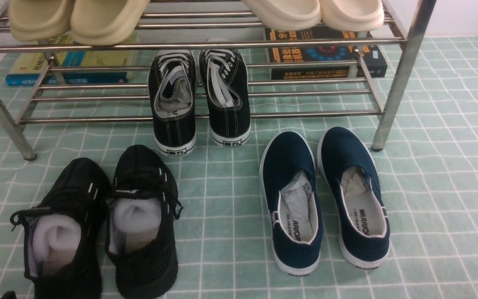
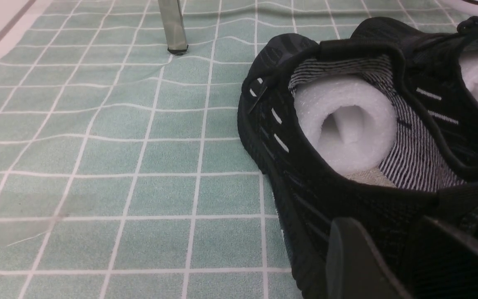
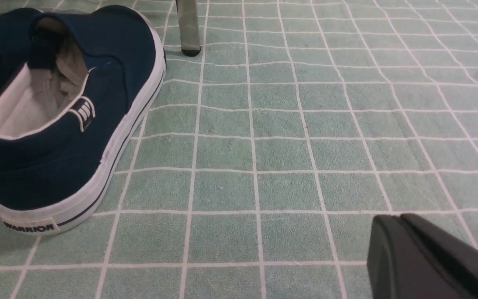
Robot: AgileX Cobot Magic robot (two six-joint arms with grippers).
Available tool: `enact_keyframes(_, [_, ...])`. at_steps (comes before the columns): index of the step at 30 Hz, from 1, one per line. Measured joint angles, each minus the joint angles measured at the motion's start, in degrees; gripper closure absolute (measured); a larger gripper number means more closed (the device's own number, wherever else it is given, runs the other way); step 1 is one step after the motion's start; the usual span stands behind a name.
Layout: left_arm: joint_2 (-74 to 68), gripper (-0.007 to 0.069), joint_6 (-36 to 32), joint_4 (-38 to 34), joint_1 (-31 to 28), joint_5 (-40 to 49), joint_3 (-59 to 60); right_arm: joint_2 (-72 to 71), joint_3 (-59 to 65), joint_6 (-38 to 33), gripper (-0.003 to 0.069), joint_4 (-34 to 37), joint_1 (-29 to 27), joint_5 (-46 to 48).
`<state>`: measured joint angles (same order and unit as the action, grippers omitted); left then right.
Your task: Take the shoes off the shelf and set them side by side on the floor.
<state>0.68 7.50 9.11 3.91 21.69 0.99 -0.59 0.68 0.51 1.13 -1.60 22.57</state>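
Nearest us, our right gripper [image 3: 405, 236] hangs low over the floor [image 3: 264, 145] with its fingers pressed together and nothing between them. Our left gripper [image 2: 392, 253] stands partly open just behind the black knit sneakers [image 1: 102, 224], holding none of them.

Just beyond the right gripper, the navy shoes [image 1: 326, 195] sit side by side on the floor, heels toward us, clear of the shelf [image 1: 189, 43].

We judge them light and soft: canvas uppers that would crush under a pinch, paper stuffing giving some body, rubber soles that grip the mat. The stiffer heel collar looks the best hold.

Farther back, black lace-ups [image 1: 199, 99] rest on the lower rods.
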Motion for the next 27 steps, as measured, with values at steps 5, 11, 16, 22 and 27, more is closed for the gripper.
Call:
enact_keyframes(5, [0.0, 0.0383, 0.0, 0.0, 0.0, 0.0, 0.0, 0.0, 0.0, 0.0, 0.0636, 0.0, 0.0, 0.0])
enact_keyframes(11, [0.0, 0.0383, 0.0, 0.0, 0.0, 0.0, 0.0, 0.0, 0.0, 0.0, 0.0629, 0.0, 0.0, 0.0])
enact_keyframes(16, [0.0, 0.0383, 0.0, 0.0, 0.0, 0.0, 0.0, 0.0, 0.0, 0.0, 0.0618, 0.0, 0.0, 0.0])
enact_keyframes(22, [0.0, 0.0383, 0.0, 0.0, 0.0, 0.0, 0.0, 0.0, 0.0, 0.0, 0.0611, 0.0, 0.0, 0.0])
enact_keyframes(27, [0.0, 0.0383, 0.0, 0.0, 0.0, 0.0, 0.0, 0.0, 0.0, 0.0, 0.0601, 0.0, 0.0, 0.0])
